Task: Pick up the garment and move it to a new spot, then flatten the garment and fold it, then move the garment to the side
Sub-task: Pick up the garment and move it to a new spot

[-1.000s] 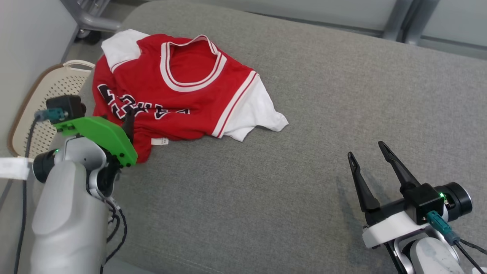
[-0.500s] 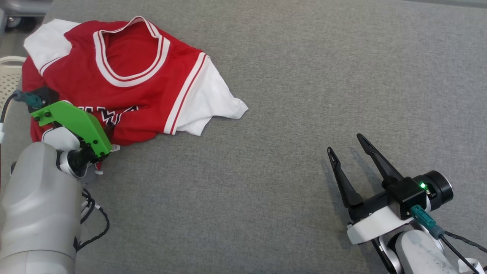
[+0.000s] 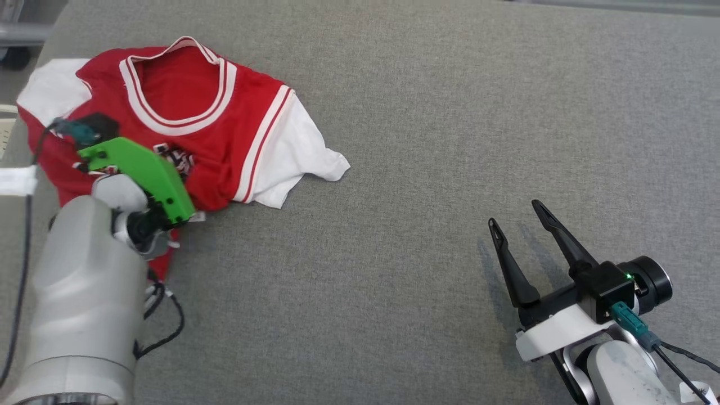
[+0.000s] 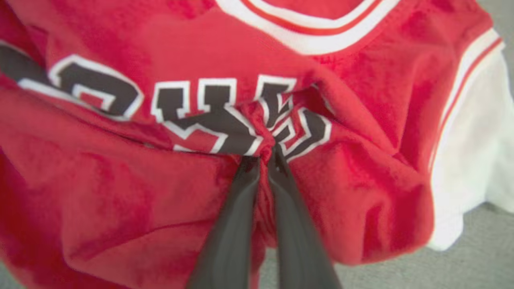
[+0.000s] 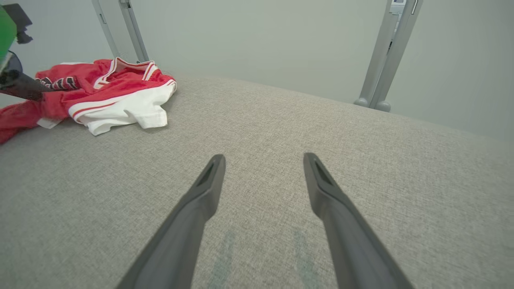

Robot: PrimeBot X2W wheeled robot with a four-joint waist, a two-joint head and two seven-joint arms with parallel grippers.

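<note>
left hand (image 4: 263,155) pinching garment (image 4: 361,192), right hand (image 3: 515,214) spread

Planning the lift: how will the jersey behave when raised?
Likely floppy: the jersey bunches into folds at the left gripper's pinch. Probably light, since the cloth looks thin. It should hang unevenly from that one point, white sleeve trailing on the cushion.
</note>
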